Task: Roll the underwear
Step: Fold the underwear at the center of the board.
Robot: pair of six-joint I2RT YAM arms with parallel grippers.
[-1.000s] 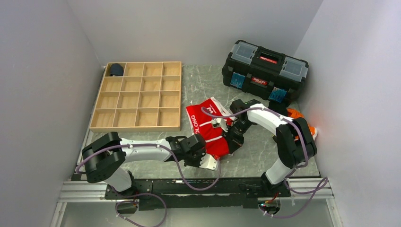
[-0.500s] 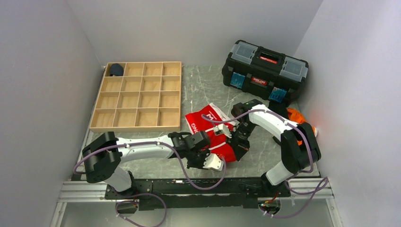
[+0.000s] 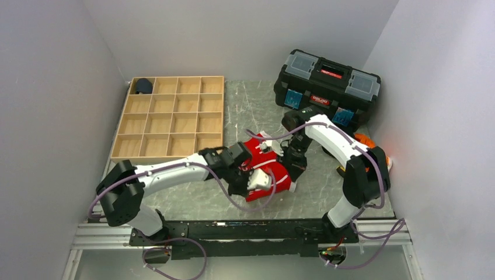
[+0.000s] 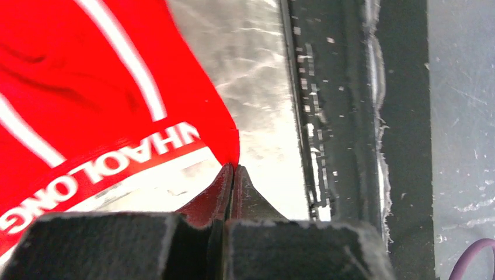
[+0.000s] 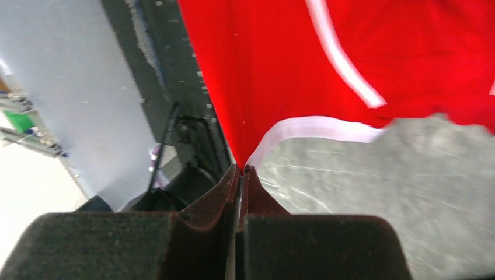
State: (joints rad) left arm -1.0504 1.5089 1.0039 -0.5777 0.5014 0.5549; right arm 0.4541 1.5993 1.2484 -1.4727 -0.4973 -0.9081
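The grey marbled table [image 3: 245, 108] carried a flat wooden tray [image 3: 169, 158] of square compartments at the far left and a boxy black plastic toolbox [image 3: 327, 81] at the far right. The underwear [image 3: 279, 175], soft bright red cloth with white stripes and lettering, was held up near the middle, between both arms. The left gripper [image 4: 233, 170] had its jaws pressed together on one corner of it; the right gripper [image 5: 241, 170] was clamped on a white-trimmed edge
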